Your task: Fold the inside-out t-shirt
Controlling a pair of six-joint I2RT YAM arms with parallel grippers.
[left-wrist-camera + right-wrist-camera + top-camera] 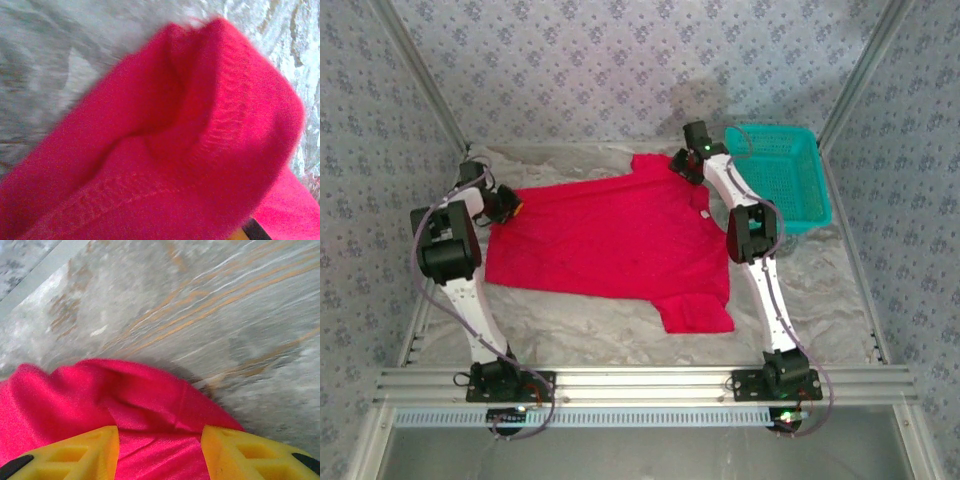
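Right, you have the t-shirt (605,240) spread flat just beside the teal basket (790,170), on the side of it toward your left arm. One short sleeve sticks out at the corner nearer the arm bases, and a small white tag sits on the edge closest to the basket.

Your right gripper (685,160) is down at the shirt's far corner, close beside the basket. In the right wrist view its yellow fingers (75,455) stand well apart, with a soft hump of red cloth lying in the gap between them, and they are not pressed together on it. The fingers are wedge-shaped plastic with hollow cut-outs and black outer base ends.

Your left gripper (508,207) is at the shirt edge farthest from the basket. Its jaws are closed, and the left wrist view has a fold of the shirt (165,150) bunched right up against the lens, rounded over like a cuff, with a ribbed stitched hem running along it.

The cloth is plain bright red knit, matte and limp. It lies on a flat grey marble-patterned surface that covers the table around the basket, and the basket itself is open plastic mesh, rectangular with sloping walls
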